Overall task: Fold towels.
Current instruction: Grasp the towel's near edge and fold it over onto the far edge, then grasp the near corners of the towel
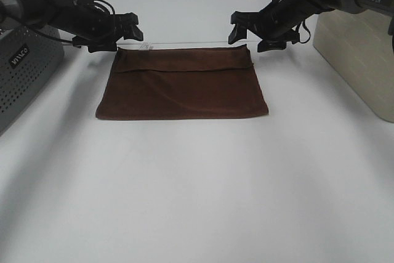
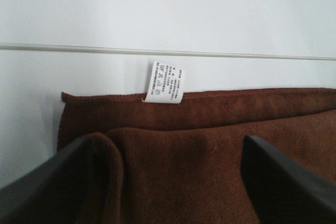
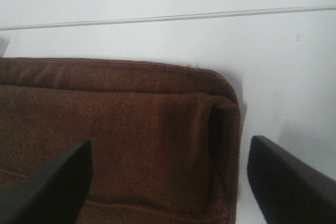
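Jaws on both arms stand wide apart with nothing between them: the left gripper (image 1: 120, 36) hangs over the far left corner of the towel (image 1: 184, 87), and the right gripper (image 1: 253, 36) over the far right corner. Whether either one touches the cloth I cannot tell. Under the left gripper's fingers (image 2: 47, 182) the upper layer curls back on itself at the corner, and the white tag (image 2: 165, 81) sticks out from the far hem just beyond. Under the right gripper the upper layer's edge lies a little short of the hem below it. The towel lies doubled and flat on the white table (image 1: 197, 201), its far edge near a thin pale seam (image 2: 210, 53), with a grey perforated box (image 1: 18, 72) off to the left and a beige one (image 1: 363, 53) to the right, both apart from it. The main risk, as I judge it, is a pinch that catches only one layer — the offset edges and the curled left corner invite that — so the layers would slide apart. A lift uneven between the two arms would skew the next fold.
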`<state>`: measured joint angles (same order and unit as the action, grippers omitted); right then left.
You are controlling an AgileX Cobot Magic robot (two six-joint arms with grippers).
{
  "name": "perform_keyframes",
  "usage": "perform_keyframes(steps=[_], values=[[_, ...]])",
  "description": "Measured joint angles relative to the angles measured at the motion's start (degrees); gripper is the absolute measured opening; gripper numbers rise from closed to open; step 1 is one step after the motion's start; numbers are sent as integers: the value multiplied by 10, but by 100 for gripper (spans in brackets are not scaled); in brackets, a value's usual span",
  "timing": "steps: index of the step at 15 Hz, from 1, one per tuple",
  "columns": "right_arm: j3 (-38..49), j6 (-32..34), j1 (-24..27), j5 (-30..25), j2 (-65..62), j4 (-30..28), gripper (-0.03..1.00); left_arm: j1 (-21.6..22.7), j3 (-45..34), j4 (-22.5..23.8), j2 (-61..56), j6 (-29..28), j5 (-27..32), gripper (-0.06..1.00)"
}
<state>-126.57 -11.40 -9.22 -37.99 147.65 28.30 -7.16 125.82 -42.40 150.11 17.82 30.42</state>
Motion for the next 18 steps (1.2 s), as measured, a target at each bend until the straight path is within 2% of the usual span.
perform_keyframes(steps=[2, 5, 8, 12, 14, 16, 18], values=[[0, -1, 0, -21, -13, -5, 81, 1, 0, 2, 0, 0, 6, 83], [0, -6, 1, -85, -46, -17, 82, 3, 0, 56, -6, -5, 53, 84], [0, -5, 1, -143, -64, -38, 82, 7, 0, 99, -31, -69, 93, 84], [0, 6, 1, -245, -81, -48, 82, 7, 1, 134, -52, -168, 219, 84], [0, 25, 1, -293, -87, -48, 82, 7, 1, 148, -58, -187, 272, 84], [0, 37, 1, -310, -88, -48, 82, 6, -21, 162, -96, -191, 285, 84], [0, 60, 1, -311, -93, -49, 82, 5, -76, 172, -146, -191, 282, 83]])
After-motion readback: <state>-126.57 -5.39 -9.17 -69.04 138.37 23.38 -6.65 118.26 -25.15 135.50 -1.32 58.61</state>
